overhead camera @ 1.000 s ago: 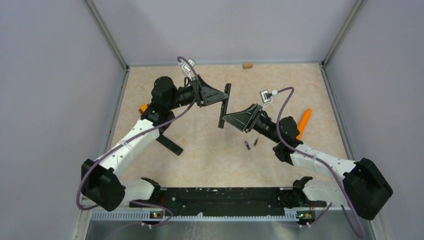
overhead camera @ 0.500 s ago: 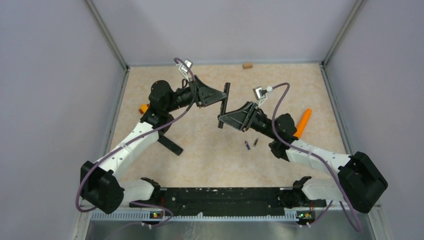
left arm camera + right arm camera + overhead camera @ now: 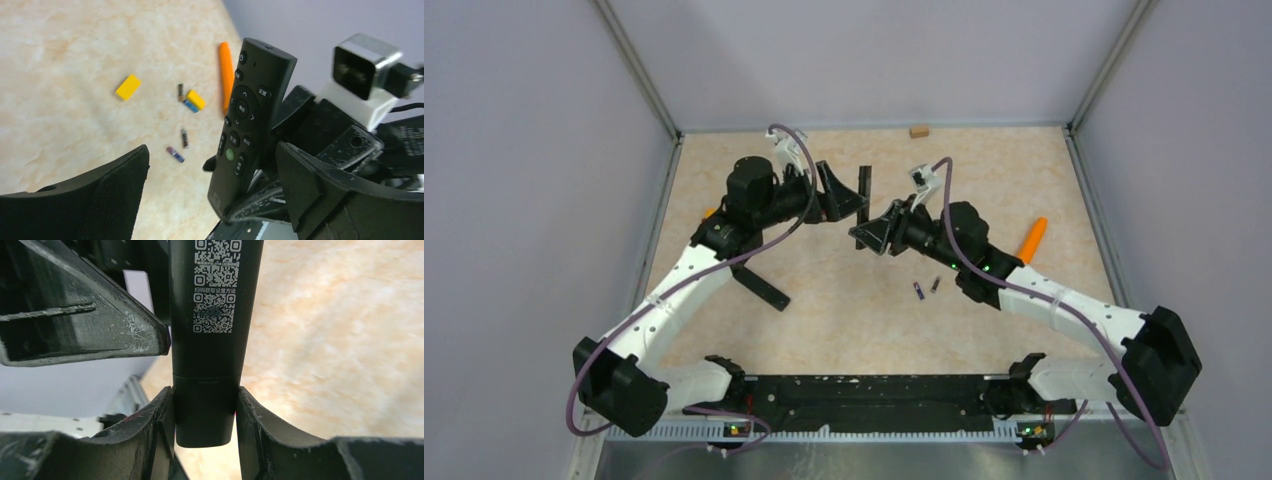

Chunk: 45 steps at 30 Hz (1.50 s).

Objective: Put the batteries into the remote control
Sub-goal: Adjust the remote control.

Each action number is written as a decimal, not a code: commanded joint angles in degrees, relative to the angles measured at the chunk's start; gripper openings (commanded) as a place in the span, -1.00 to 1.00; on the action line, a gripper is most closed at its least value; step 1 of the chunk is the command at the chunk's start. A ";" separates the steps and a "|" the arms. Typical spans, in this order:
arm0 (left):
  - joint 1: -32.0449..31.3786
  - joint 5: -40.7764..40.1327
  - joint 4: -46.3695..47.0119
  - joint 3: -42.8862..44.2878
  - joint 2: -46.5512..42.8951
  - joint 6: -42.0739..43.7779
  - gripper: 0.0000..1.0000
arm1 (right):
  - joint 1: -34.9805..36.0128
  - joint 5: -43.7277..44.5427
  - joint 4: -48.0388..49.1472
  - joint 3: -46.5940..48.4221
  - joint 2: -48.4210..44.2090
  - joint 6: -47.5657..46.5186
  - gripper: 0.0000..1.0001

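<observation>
The black remote control (image 3: 864, 196) hangs in the air over the middle of the table, nearly upright in the top view. My right gripper (image 3: 864, 236) is shut on its lower end; in the right wrist view both pads press the remote control (image 3: 215, 315), whose back with QR codes faces the camera. My left gripper (image 3: 848, 196) stands open beside it. Its fingers (image 3: 115, 190) are spread wide, clear of the remote control's (image 3: 248, 115) button side. Two batteries (image 3: 918, 291) lie on the table under the right arm. Several batteries (image 3: 175, 154) show in the left wrist view.
An orange cone-shaped stick (image 3: 1030, 240) lies at the right. Two yellow blocks (image 3: 128, 87) sit near the batteries. A flat black strip (image 3: 762, 289) lies under the left arm, and a small brown block (image 3: 918, 131) sits at the far wall.
My left gripper has opened and let go of the remote. My right gripper has closed on the remote's lower end. The remote has swung more upright and shifted slightly left.
</observation>
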 commanded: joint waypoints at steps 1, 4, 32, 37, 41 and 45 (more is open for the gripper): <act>0.25 -6.16 -8.40 2.91 0.34 6.59 0.97 | 2.91 8.23 -11.42 4.23 1.60 -13.56 -0.73; 0.25 -6.47 -8.64 2.63 0.85 6.38 0.96 | 4.72 9.45 -12.73 4.99 2.43 -17.50 -0.74; 1.29 1.40 -0.51 -4.09 6.18 -5.86 -0.56 | 7.78 9.48 -17.05 10.90 9.76 -25.57 -0.74; 2.61 2.51 -0.77 -4.56 6.34 -4.95 -1.00 | 7.78 10.00 -17.50 11.31 9.79 -23.94 -0.58; 8.05 9.80 4.99 -7.01 5.19 -7.97 -1.00 | 7.12 10.10 -18.09 11.50 6.99 -18.64 0.39; 13.55 16.90 17.60 -11.02 2.96 -14.72 -1.00 | 5.07 11.33 -14.43 8.00 1.25 -4.39 0.91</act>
